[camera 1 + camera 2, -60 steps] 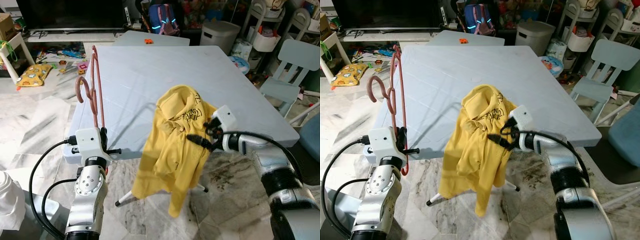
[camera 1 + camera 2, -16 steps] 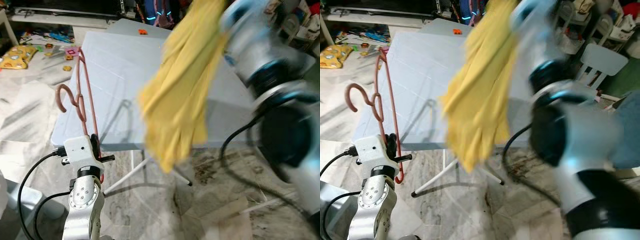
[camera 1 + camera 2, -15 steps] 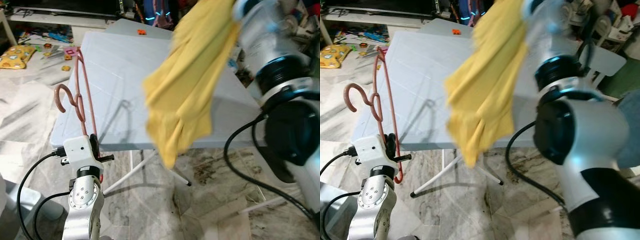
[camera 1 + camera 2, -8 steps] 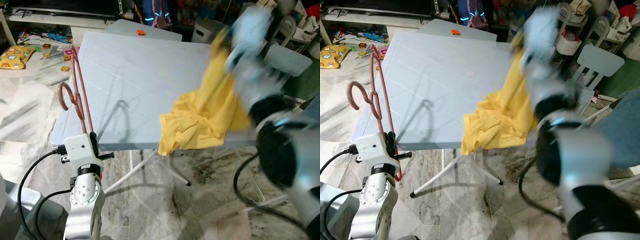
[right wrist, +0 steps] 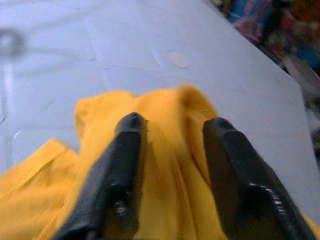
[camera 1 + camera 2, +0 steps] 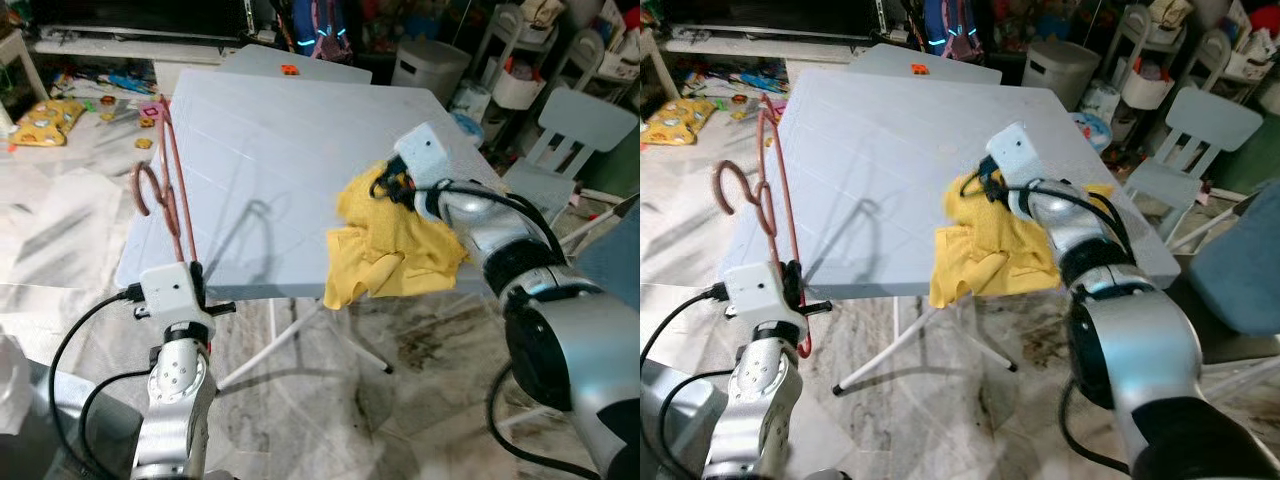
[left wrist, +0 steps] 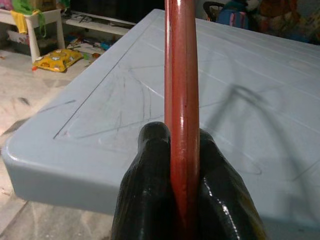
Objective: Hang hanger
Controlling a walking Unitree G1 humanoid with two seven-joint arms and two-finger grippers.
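Note:
A red hanger [image 6: 172, 190] stands upright at the table's near left corner, its hook [image 6: 140, 186] pointing left. My left gripper [image 6: 196, 278] is shut on its lower bar, and the left wrist view has the bar [image 7: 181, 90] pinched between both fingers. A yellow shirt [image 6: 400, 245] lies heaped on the near right part of the grey table [image 6: 270, 130], one corner drooping over the front edge. My right gripper [image 6: 385, 186] rests on top of the heap. Its fingers [image 5: 125, 150] stand apart, open, with a ridge of yellow cloth [image 5: 170, 150] between them.
A pale blue chair [image 6: 580, 120] and a blue seat [image 6: 615, 262] stand to the right of the table. Behind it are a white bin [image 6: 432, 65], a trolley and a backpack. Toys litter the marble floor at the far left. A small orange thing [image 6: 289, 69] lies on the far table.
The right arm swung the yellow shirt down from high above the table onto its near right part, where it now lies heaped. The left gripper still holds the hanger upright.

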